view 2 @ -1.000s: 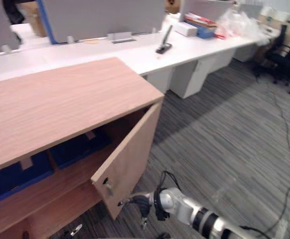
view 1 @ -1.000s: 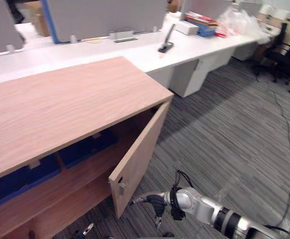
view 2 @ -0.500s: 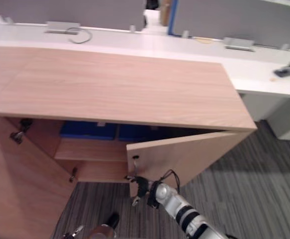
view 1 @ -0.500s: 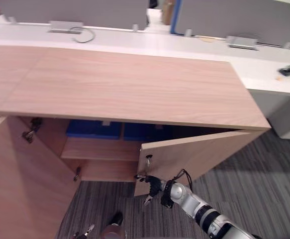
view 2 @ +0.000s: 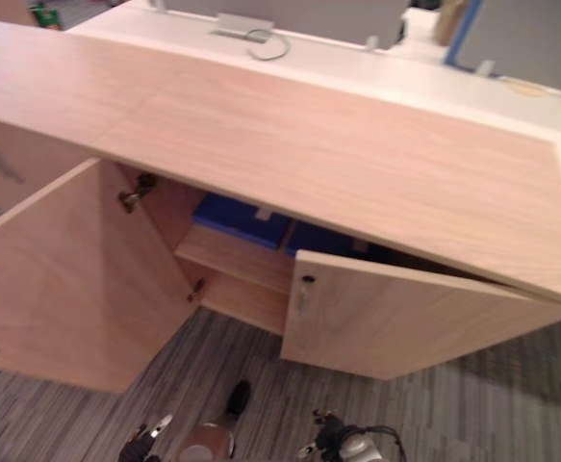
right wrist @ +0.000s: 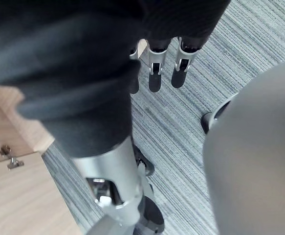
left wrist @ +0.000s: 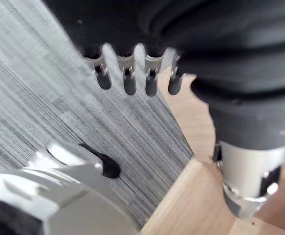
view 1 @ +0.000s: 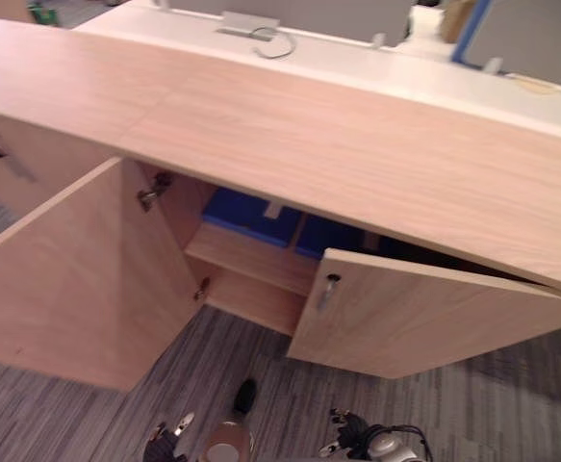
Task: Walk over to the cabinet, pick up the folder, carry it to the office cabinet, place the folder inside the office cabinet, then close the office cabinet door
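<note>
Wooden cabinet [view 1: 338,144] doors [view 1: 78,269] are seen open, with blue folders [view 1: 251,214] laid on the shelf [view 1: 256,260] inside. The left hand [left wrist: 129,81] and right hand [right wrist: 155,73] are held low over the carpet [view 1: 49,414], fingers relaxed and nothing grasped.

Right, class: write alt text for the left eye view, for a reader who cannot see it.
A long wooden cabinet stands with both doors open: the left door swung wide, the right door ajar, blue items on its upper shelf. The left hand and right hand show at the bottom edge, over grey striped carpet.
</note>
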Motion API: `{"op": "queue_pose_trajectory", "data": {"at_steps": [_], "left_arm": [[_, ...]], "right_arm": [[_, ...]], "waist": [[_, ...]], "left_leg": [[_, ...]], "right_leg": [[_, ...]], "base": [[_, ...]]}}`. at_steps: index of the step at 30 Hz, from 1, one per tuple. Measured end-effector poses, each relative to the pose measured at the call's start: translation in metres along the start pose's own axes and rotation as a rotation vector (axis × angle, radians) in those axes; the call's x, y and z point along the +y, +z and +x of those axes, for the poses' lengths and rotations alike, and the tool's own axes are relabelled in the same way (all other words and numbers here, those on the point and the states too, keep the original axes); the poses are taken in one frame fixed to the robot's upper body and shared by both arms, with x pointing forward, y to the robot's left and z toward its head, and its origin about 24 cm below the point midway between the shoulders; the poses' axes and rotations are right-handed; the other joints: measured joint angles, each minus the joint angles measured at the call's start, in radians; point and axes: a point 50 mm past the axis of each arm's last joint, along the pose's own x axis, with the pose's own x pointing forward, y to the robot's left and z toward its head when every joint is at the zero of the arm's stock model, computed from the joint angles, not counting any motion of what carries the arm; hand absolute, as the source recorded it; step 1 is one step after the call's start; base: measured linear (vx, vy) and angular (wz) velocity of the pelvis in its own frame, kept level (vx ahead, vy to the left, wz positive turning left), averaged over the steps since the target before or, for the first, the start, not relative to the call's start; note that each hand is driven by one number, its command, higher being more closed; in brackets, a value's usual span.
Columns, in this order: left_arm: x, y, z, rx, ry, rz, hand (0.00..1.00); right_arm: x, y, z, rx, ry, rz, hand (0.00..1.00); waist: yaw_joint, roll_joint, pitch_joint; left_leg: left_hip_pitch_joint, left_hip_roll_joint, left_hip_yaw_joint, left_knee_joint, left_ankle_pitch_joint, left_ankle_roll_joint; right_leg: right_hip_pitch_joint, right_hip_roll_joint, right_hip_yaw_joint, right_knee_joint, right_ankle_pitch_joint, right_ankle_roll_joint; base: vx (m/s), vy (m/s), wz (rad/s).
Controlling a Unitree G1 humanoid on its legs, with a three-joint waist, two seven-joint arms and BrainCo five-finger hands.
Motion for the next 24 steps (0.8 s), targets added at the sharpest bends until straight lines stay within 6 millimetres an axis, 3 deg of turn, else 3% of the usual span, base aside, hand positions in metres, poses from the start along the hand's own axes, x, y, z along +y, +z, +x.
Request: {"op": "queue_pose_trajectory", "data": {"at_steps": [1,2,3,4,5,7,8,11,16,24], "left_arm": [[0.001,0.000,0.000,0.006,0.001,0.003,0.00],[0.001,-0.003,0.000,0.020,0.001,0.008,0.00],[0.002,-0.005,-0.001,0.029,0.002,0.011,0.00],[0.003,-0.010,-0.001,0.049,0.000,0.027,0.00],[0.005,-0.015,-0.001,0.084,-0.009,0.063,0.00],[0.008,-0.011,0.001,0.081,-0.008,0.074,0.00],[0.007,-0.013,0.000,0.088,-0.017,0.083,0.00],[0.004,-0.018,-0.002,0.103,-0.039,0.102,0.00],[0.004,-0.027,-0.006,0.126,-0.045,0.042,0.00],[0.006,-0.033,-0.009,0.146,-0.031,-0.032,0.00]], "right_arm": [[-0.004,-0.006,-0.001,0.014,-0.022,0.083,0.00],[-0.005,-0.017,-0.003,0.040,-0.042,0.152,0.00],[-0.008,-0.021,-0.005,0.047,-0.059,0.184,0.00],[-0.014,-0.030,-0.007,0.058,-0.100,0.275,0.00],[-0.022,-0.033,-0.009,0.056,-0.149,0.380,0.00],[-0.019,-0.037,-0.009,0.067,-0.160,0.471,0.00],[-0.020,-0.040,-0.010,0.078,-0.174,0.515,0.00],[-0.023,-0.043,-0.011,0.075,-0.192,0.594,0.00],[-0.025,-0.044,-0.012,0.071,-0.208,0.672,0.00],[-0.026,-0.049,-0.013,0.085,-0.219,0.739,0.00]], "waist": [[-0.014,-0.001,0.007],[-0.016,0.005,0.004],[-0.019,0.005,0.001],[-0.029,0.011,-0.007],[-0.050,0.034,-0.007],[-0.059,0.011,0.000],[-0.069,0.013,-0.006],[-0.076,0.030,-0.013],[-0.072,0.049,-0.025],[-0.082,0.055,-0.028]], "left_leg": [[-0.056,0.073,0.173,0.226,-0.084,0.014],[-0.056,0.105,0.247,0.352,-0.152,-0.004],[-0.041,0.118,0.277,0.407,-0.199,-0.020],[-0.002,0.127,0.306,0.444,-0.276,-0.072],[0.044,0.091,0.285,0.338,-0.316,-0.107],[0.079,0.007,0.250,0.211,-0.249,-0.089],[0.119,-0.048,0.216,0.086,-0.181,-0.074],[0.198,-0.144,0.145,-0.089,-0.091,-0.071],[0.255,-0.164,0.126,-0.253,0.005,-0.092],[0.270,-0.148,0.100,-0.260,0.025,-0.108]], "right_leg": [[0.014,-0.011,-0.047,0.006,-0.006,-0.003],[0.030,-0.019,-0.073,0.005,-0.005,-0.001],[0.037,-0.026,-0.085,0.005,-0.006,0.000],[0.047,-0.032,-0.114,0.007,0.001,0.011],[0.048,-0.028,-0.155,0.039,-0.003,0.021],[0.031,-0.061,-0.153,0.042,0.008,0.011],[0.035,-0.056,-0.150,0.001,0.007,0.015],[0.035,-0.065,-0.126,-0.028,0.019,0.019],[0.032,-0.044,-0.125,-0.054,0.047,0.039],[0.051,-0.021,-0.143,-0.069,0.043,0.032]], "base": [[-0.01,0.103,0.86],[0.05,0.136,0.73],[0.14,0.197,0.64],[0.15,0.235,0.98],[0.14,0.225,1.08],[0.08,0.141,1.00],[0.05,0.107,1.03],[0.01,0.105,0.94],[-0.02,0.001,0.15],[-0.06,-0.057,0.05]]}}
